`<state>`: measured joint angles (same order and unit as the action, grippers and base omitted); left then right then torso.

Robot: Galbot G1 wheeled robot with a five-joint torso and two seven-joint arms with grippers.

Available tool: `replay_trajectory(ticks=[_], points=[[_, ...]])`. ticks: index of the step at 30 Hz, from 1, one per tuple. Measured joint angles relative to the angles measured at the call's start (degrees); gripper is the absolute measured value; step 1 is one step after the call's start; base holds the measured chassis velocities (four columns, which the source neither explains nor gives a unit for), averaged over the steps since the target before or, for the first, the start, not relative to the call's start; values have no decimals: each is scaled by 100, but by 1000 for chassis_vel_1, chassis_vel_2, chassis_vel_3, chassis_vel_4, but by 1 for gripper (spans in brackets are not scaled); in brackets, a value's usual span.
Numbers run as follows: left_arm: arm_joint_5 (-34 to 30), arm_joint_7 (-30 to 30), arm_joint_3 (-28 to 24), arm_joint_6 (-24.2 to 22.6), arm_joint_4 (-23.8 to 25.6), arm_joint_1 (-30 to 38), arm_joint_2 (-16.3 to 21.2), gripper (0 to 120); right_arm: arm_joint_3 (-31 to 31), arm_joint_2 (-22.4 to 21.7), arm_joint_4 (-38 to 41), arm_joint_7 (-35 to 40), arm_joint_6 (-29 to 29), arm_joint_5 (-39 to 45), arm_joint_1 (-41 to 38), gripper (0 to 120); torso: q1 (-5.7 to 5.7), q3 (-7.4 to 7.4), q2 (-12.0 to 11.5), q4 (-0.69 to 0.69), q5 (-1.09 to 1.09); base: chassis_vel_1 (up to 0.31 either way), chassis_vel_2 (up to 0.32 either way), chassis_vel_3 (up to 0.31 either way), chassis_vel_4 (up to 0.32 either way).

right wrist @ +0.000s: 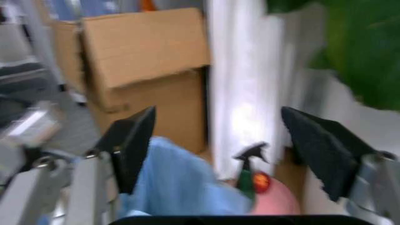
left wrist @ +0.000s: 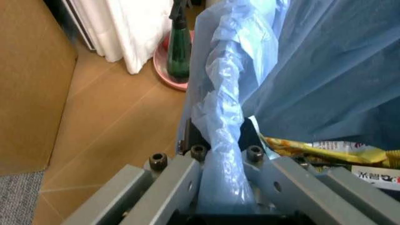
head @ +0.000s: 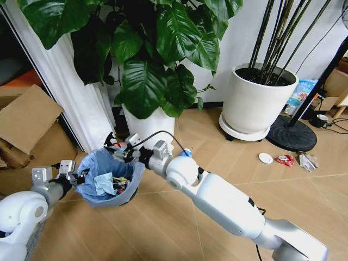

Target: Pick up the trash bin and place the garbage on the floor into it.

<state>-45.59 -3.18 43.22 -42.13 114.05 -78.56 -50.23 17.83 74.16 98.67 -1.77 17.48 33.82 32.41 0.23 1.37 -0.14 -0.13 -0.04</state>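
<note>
left end effector (head: 76, 176) clamping trash bin (head: 109, 179), tan wood floor (head: 217, 141)

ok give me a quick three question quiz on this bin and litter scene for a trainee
1. True or false: the left gripper is shut on the rim of the trash bin.
2. The right gripper is: A) parked at the robot's side, B) open above the bin, C) on the floor by the white lid.
3. Fill in: litter by the fan base includes the white lid, crumpled paper and a ___ wrapper.

Key: 1 true; 2 B; 3 red.
</note>
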Motion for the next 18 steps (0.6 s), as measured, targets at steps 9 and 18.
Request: replay_trajectory(ticks=[9, 18], points=[[29, -16, 69, 0, 52, -48, -102, 0, -1101, -647, 268, 278, 27, -338, 1063, 100, 0, -1, 0, 1, 0, 0, 0, 0, 0], [85, -16, 100, 0, 96, -84, -178, 0, -2296, -1148, 533, 210, -100, -688, 2426, 100, 0, -1, 0, 0, 1, 0, 0, 0, 0]])
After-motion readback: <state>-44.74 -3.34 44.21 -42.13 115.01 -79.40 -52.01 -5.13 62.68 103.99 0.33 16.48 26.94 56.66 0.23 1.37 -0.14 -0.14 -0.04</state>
